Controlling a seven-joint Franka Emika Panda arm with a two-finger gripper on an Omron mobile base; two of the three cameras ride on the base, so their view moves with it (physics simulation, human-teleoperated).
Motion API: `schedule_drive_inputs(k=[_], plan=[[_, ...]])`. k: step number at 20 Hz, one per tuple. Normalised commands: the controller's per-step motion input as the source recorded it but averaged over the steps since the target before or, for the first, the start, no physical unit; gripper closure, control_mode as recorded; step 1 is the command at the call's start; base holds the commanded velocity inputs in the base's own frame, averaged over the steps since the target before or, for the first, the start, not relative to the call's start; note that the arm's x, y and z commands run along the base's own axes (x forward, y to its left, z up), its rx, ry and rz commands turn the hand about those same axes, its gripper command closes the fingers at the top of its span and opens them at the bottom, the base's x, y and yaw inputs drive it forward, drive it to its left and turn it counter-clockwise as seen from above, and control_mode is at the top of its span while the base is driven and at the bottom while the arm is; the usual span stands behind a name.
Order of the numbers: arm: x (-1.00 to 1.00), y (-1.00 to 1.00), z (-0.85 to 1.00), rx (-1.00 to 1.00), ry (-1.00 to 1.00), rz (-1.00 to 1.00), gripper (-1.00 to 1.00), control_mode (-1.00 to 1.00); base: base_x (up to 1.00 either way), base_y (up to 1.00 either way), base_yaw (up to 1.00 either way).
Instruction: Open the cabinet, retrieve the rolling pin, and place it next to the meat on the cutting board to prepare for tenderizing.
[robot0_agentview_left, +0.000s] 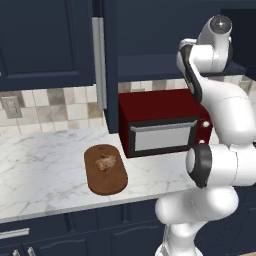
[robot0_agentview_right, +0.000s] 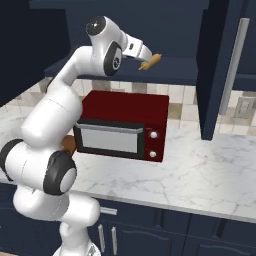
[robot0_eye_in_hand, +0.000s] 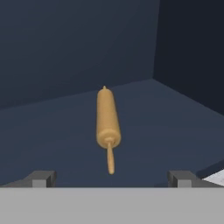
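my jaws (robot0_eye_in_hand: 111, 178) stand spread wide, gripping nothing; the two tips sit at 7 and 5 o'clock in the hand view. between and beyond them the rolling pin (robot0_eye_in_hand: 107, 122) lies on the cabinet shelf (robot0_eye_in_hand: 52, 144), its long axis running toward 12 o'clock, its near peg handle pointing back at me and apart from both tips.

right base view: my hand reaches into the open cabinet (robot0_agentview_right: 150, 30) above the microwave (robot0_agentview_right: 125, 125); the rolling pin (robot0_agentview_right: 151, 61) shows toward the shelf's back, just beyond my hand. one cabinet door (robot0_agentview_right: 220, 70) stands swung out at 2 o'clock, its long bar handle upright.

left base view: the cutting board (robot0_agentview_left: 105, 170) lies flat on the marble surface (robot0_agentview_left: 40, 165), at 9 o'clock of the microwave (robot0_agentview_left: 160, 125) and just beside it. the meat (robot0_agentview_left: 105, 162) rests on the board's far half. the other open cabinet door (robot0_agentview_left: 107, 65) hangs above the board, edge-on.
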Motion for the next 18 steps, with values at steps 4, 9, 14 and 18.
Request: schedule_drive_inputs(k=[4,9,14,18], plan=[[0.44,-0.08,-0.21,0.04,0.00,0.00,-1.00,-1.00,0.00,0.00,0.00],[0.39,-0.10,-0.16,0.02,0.01,0.00,-1.00,-1.00,0.00,0.00,0.00],[0.36,-0.12,-0.06,0.00,0.03,0.00,-1.00,-1.00,0.00,0.00,0.00],[0.32,-0.19,-0.03,0.00,0.04,0.00,-1.00,-1.00,0.00,0.00,0.00]])
